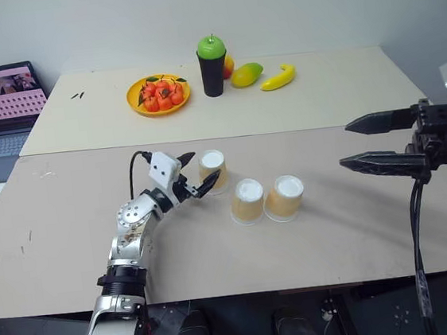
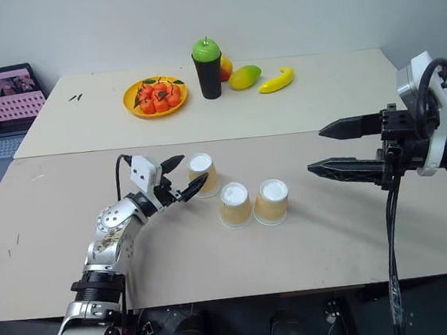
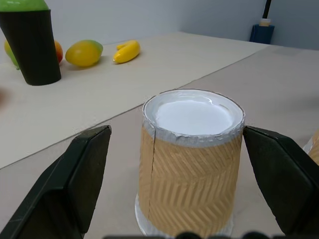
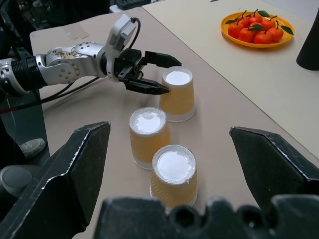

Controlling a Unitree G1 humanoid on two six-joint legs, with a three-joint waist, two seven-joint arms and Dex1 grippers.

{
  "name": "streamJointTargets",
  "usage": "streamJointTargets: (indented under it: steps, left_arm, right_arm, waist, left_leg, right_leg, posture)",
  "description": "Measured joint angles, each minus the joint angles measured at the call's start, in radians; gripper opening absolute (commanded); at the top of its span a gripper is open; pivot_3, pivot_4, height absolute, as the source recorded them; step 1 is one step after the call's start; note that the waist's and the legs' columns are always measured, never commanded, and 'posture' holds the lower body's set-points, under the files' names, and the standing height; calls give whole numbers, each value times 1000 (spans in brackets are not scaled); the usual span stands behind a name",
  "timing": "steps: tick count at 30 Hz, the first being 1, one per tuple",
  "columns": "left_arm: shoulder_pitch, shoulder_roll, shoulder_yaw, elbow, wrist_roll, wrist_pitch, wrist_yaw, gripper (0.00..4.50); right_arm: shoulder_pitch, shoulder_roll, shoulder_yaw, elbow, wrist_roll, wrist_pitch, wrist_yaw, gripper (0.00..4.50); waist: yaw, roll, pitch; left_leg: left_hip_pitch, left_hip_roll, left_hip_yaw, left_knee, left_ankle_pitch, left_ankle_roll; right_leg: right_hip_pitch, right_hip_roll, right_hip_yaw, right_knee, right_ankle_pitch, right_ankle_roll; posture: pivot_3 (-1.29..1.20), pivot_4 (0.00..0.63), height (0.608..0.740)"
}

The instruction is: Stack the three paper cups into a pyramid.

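Observation:
Three tan paper cups stand upside down, white bottoms up, on the near table. Two of them (image 1: 248,201) (image 1: 284,198) touch side by side; the third cup (image 1: 213,171) stands a little behind and to their left. My left gripper (image 1: 205,167) is open, low over the table, with one black finger on each side of that third cup. In the left wrist view this cup (image 3: 192,159) sits between the fingers (image 3: 75,184) with a clear gap only on the left. My right gripper (image 1: 344,145) hangs open above the table, right of the cups, with nothing in it.
On the far table stand a black cup (image 1: 213,72) with a green apple on top, an orange plate (image 1: 138,104) of tangerines, a mango (image 1: 246,75) and a banana (image 1: 278,77). A laptop (image 1: 1,103) sits at the far left.

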Motion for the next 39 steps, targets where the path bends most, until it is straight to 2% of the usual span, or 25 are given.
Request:
streamJointTargets:
  steps: [1,4,5,14,19,23,27,33,39]
  left_arm:
    - [-6,-4,0,6,0,-2,0,3808]
    - [-25,-17,-4,18,1,-17,-4,2667]
    - [-26,-19,-4,19,1,-19,-5,2501]
    - [-50,-28,-3,38,14,-39,16,2448]
    - [-132,-15,2,-9,6,3,34,2448]
    - [-208,-15,2,-105,-40,80,21,2448]
    - [-262,-4,-46,-244,-165,315,-73,2448]
    - [-278,66,-106,-360,-267,503,-206,2448]
    - [-254,85,-165,-375,-265,524,-276,2448]
  right_arm:
    - [0,0,-1,0,0,0,0,4500]
    - [0,-5,-1,-2,0,0,-3,4500]
    - [0,-6,-2,-4,0,0,-3,4500]
    - [4,-17,-25,-11,0,0,-15,4500]
    - [11,-17,-25,-12,0,0,-20,4500]
    - [11,-17,-25,-17,1,0,-29,4500]
    - [35,-4,-25,-36,18,0,-41,4500]
    - [117,20,-73,-79,35,0,-83,4500]
    - [160,33,-109,-120,43,0,-126,4500]
  waist:
    - [0,0,0]
    - [0,0,0]
    - [0,0,0]
    - [0,0,0]
    - [0,0,0]
    - [1,0,0]
    - [0,0,0]
    - [-4,0,0]
    - [-2,0,0]
  left_leg:
    - [0,0,0,0,0,0]
    - [0,0,0,0,0,0]
    - [0,0,0,0,0,0]
    - [0,0,0,0,0,0]
    - [0,0,0,0,0,0]
    - [-1,0,0,0,0,0]
    - [-1,0,-1,0,0,0]
    - [-1,0,-1,0,0,0]
    - [-1,0,-1,1,0,0]
  right_leg:
    - [0,0,0,0,0,0]
    - [0,0,0,0,0,0]
    - [0,0,0,0,0,0]
    - [0,0,0,0,0,0]
    - [0,0,0,0,0,0]
    - [0,0,0,-1,0,1]
    - [0,0,0,-1,0,1]
    - [0,0,0,0,0,1]
    - [0,0,0,-1,0,1]
  posture:
    - [0,150,735]
    - [0,150,735]
    - [0,150,735]
    - [0,150,735]
    - [0,150,735]
    - [0,150,735]
    - [0,150,735]
    - [0,150,735]
    - [0,150,735]
